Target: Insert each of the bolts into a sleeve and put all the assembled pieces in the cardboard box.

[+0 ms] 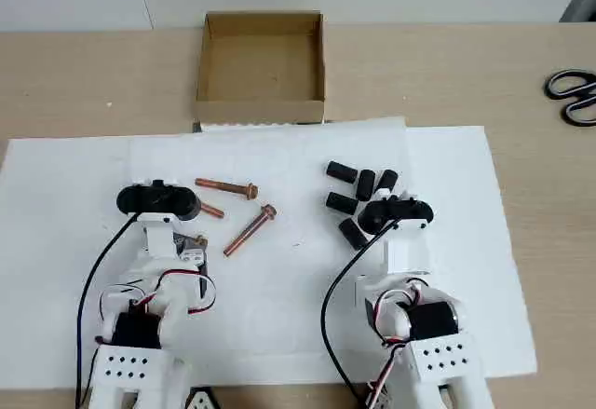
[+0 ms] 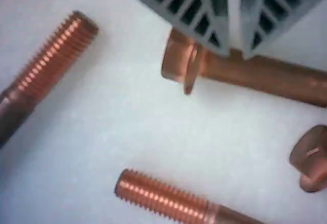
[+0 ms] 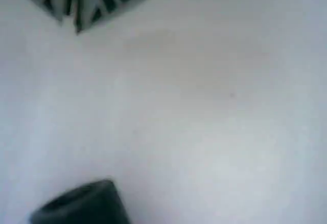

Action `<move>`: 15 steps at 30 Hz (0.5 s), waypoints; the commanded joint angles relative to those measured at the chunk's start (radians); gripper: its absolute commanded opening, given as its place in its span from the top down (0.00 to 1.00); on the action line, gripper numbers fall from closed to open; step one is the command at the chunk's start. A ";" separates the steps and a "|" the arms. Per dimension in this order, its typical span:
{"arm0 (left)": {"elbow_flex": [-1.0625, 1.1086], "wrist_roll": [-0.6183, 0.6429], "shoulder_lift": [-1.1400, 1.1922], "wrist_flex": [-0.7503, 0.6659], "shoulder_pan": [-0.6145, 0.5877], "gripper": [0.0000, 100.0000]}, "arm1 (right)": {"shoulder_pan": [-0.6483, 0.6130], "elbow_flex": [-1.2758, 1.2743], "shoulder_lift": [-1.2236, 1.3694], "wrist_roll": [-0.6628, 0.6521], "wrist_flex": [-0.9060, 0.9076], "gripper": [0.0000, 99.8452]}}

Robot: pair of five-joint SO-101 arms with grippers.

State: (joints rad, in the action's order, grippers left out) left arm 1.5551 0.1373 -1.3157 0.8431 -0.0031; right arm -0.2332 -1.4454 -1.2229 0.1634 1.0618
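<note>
We found the left gripper [image 2: 234, 49] closed to a sliver and empty, its tips at the shank of a copper bolt [image 2: 271, 78], upper right of the frame, whose long axis ran rightward from its head.

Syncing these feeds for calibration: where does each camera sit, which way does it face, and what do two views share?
High view: fixed above the table, looking down at the cardboard box, bolts, sleeves and white sheet; left arm and right arm show.
Left wrist view: on the left wrist, looking closely down at bolts; left gripper, shut, over one bolt.
Right wrist view: on the right wrist, looking down at the white sheet and one sleeve; right gripper, shut.
Shared: high and left wrist views both show the bolts.
</note>
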 commanded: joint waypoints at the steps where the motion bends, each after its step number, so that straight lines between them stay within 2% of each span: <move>1: -0.050 -0.003 -0.011 0.008 -0.002 1.00 | 0.002 0.000 -0.002 -0.008 -0.010 1.00; 12: -0.050 -0.005 -0.011 0.008 -0.002 1.00 | 0.002 0.000 -0.002 -0.008 -0.010 1.00; 15: -0.050 -0.006 -0.011 0.008 0.046 1.00 | 0.002 0.000 -0.002 -0.008 -0.010 1.00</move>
State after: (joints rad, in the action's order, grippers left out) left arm 1.5551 0.1373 -1.3157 0.8431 0.0107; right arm -0.2332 -1.4454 -1.2229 0.1634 1.0618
